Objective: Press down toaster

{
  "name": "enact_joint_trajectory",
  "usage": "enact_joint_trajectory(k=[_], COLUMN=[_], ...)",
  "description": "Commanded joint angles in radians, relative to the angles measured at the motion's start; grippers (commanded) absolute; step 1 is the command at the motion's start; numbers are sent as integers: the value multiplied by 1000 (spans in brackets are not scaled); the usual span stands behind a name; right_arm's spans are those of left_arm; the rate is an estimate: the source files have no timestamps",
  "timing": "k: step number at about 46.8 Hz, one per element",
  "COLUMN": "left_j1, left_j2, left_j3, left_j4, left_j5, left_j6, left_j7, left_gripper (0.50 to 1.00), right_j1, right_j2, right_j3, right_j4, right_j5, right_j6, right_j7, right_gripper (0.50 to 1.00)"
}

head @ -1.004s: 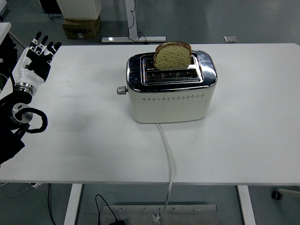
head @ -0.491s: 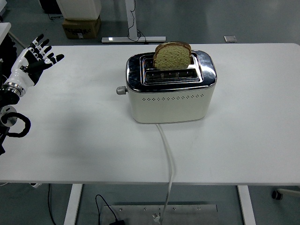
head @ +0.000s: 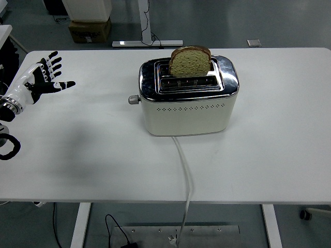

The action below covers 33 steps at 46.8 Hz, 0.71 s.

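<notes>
- Looking over the white desk (head: 269,155), the cream-coloured two-slot toaster with a shiny chrome top (head: 189,98) stands a little behind the middle of the desk, with its long axis running left to right across the picture.
- A slice of brown bread (head: 190,62) stands upright in the far slot and rises well above the chrome top, so I judge that the toaster is not yet pressed down.
- A small grey lever knob (head: 134,99) sticks out from the left short end of the toaster, near the top of that end. This is the part that the coming move depends on.
- The left robot hand (head: 42,80), black and white, hovers over the far left part of the desk with its fingers spread apart and holding nothing. The fingers point roughly to the right, towards the toaster.
- The lever knob lies to the right of this robot hand and slightly nearer to the robot, well apart from it, with only bare desk between them.
- The right robot hand does not show in the picture, so the left one is the nearer, and the lever is on its side.
- A white power cord (head: 185,175) runs from the front of the toaster over the near edge of the desk; it is not in the path from the robot hand to the lever knob.
</notes>
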Motion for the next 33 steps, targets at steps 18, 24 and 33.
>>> enact_joint_trajectory(k=[18,24,33], left_j1=[-27,-25,-24], left_j2=[147,149,182], left_j3=[2,2,2], left_j4=[-224,-233,-305], left_j5=[206,272,385], left_j6=[2,2,3], left_j7=[-37,-55,-55], left_gripper=[1000,1000,1000], right_j1=[0,0,0], right_j2=[0,0,0], right_j3=[1,1,0], right_j4=[0,0,0], right_j5=[0,0,0], right_j6=[0,0,0], right_j7=[0,0,0], right_gripper=[998,998,998])
